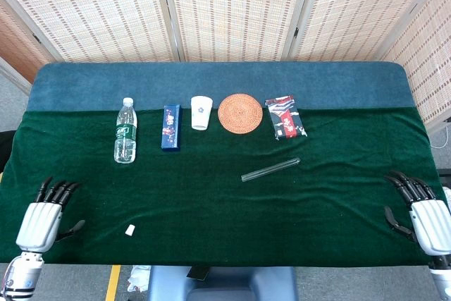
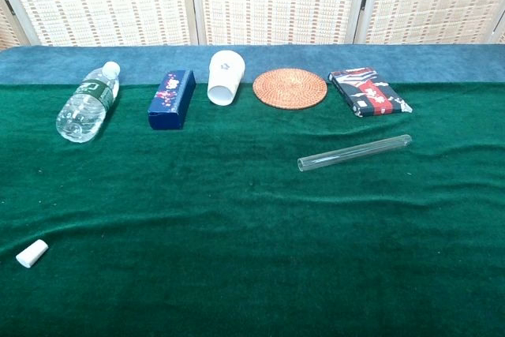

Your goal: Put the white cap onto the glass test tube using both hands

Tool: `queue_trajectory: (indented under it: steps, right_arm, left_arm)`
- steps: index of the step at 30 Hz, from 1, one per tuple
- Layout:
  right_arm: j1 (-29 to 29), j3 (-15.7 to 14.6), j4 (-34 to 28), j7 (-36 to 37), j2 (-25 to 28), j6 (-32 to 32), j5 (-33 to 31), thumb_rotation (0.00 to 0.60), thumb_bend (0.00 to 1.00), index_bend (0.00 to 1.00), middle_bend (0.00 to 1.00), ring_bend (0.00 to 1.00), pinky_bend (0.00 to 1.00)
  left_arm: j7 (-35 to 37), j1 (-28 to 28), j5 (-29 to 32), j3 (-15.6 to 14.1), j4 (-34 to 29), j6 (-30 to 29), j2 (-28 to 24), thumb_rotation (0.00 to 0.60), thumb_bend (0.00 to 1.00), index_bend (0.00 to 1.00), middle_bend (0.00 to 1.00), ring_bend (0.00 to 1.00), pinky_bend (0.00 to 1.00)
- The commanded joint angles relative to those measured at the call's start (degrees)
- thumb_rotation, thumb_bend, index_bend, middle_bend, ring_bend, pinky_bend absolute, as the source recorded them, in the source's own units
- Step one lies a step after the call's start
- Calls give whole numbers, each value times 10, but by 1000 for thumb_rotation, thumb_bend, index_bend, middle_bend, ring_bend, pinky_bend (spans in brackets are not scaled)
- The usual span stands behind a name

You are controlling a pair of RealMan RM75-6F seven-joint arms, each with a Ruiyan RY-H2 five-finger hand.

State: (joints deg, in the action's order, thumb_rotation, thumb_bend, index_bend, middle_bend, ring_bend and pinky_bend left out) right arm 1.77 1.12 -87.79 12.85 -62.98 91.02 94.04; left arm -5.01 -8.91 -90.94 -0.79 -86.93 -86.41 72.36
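At the near edge of a table (image 1: 211,230) draped in dark green cloth, two silver robot hands with black fingers hover, both empty with fingers spread. The left hand (image 1: 44,215) is at the near left corner, the right hand (image 1: 421,211) at the near right corner. A small white cap (image 1: 130,230) lies on the cloth near the front, to the right of the left hand and apart from it. Farther back, right of centre, a clear glass test tube (image 1: 270,169) lies on its side at a slant, well apart from both hands and from the cap. Beyond it runs a row: a clear plastic water bottle (image 1: 125,132), a blue rectangular box (image 1: 170,127), a white paper cup (image 1: 201,113), a round woven orange coaster (image 1: 239,113) and a red, black and white packet (image 1: 285,116). Only the head view shows the hands; the chest view shows the cap (image 2: 31,253) and tube (image 2: 355,152) closer.
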Motion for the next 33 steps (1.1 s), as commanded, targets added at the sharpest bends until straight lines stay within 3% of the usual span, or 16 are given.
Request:
queue_trajectory:
  steps: [1,6,18,33]
  right_arm:
    - [0,0,1,0,-1,1,0,600,516,179,176,201,159]
    - [0,-1,4,4,-3,1,1,600,516,179,176,201,160]
    - [0,-2,12,8,-10,5,3,600,516,179,176,204,159]
    - [-1,-2,16,11,-12,11,4,600,516,179,176,203,159]
  left_arm:
    - [16,-22,-36,-7,27,16,5,600,224,243,255,171,0]
    - [9,-55,-63,-20,31,68,7,600,221,200,247,150,0]
    - [-41,-111,-72,-44,7,185,24,600,206,60,107,16,0]
    - [-52,-128,-54,-42,24,211,56,600,207,53,100,13,0]
